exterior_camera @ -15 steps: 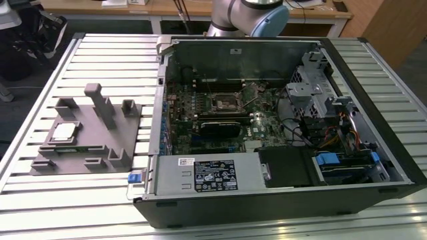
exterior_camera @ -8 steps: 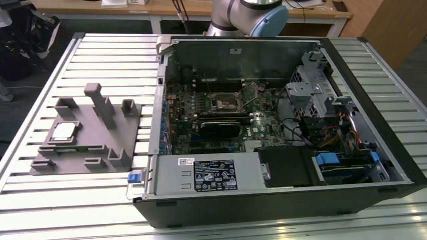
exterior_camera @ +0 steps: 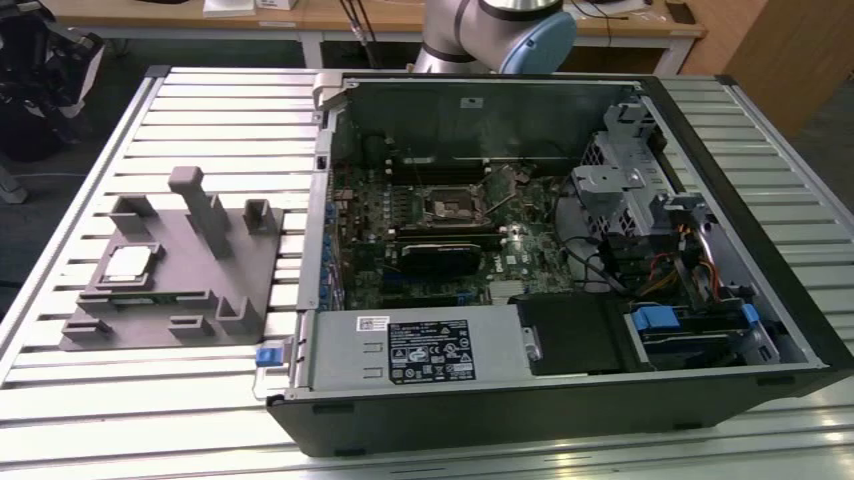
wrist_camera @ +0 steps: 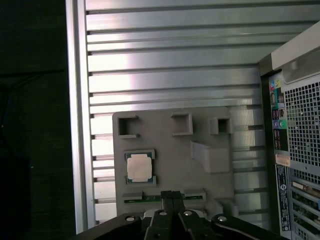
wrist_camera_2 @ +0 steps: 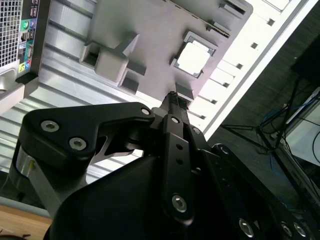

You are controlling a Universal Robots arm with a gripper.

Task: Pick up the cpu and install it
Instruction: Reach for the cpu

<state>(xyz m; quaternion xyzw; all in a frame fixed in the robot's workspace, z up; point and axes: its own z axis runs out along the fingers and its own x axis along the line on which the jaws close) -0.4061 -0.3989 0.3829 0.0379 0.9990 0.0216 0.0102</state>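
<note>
The cpu [exterior_camera: 127, 263] is a pale silvery square chip lying flat in a recess of the grey fixture [exterior_camera: 200, 290] on the exterior view's left. Both wrist views look down on the cpu [wrist_camera_2: 194, 57] [wrist_camera: 139, 167] from well above. My gripper [wrist_camera: 172, 194] [wrist_camera_2: 173, 96] hangs over the fixture's edge beside the chip, apart from it, its fingers pressed together with nothing between them. The dark square socket [exterior_camera: 447, 207] sits on the motherboard inside the open computer case [exterior_camera: 561, 415].
The case lies on a slatted aluminium table [exterior_camera: 200, 110]; its rear ports [wrist_camera: 295, 150] are near the fixture. A narrow green memory strip [wrist_camera: 142, 199] rests in a fixture slot close to my fingertips. Upright grey posts [exterior_camera: 198, 200] rise from the fixture. The arm's base [exterior_camera: 501, 30] stands behind the case.
</note>
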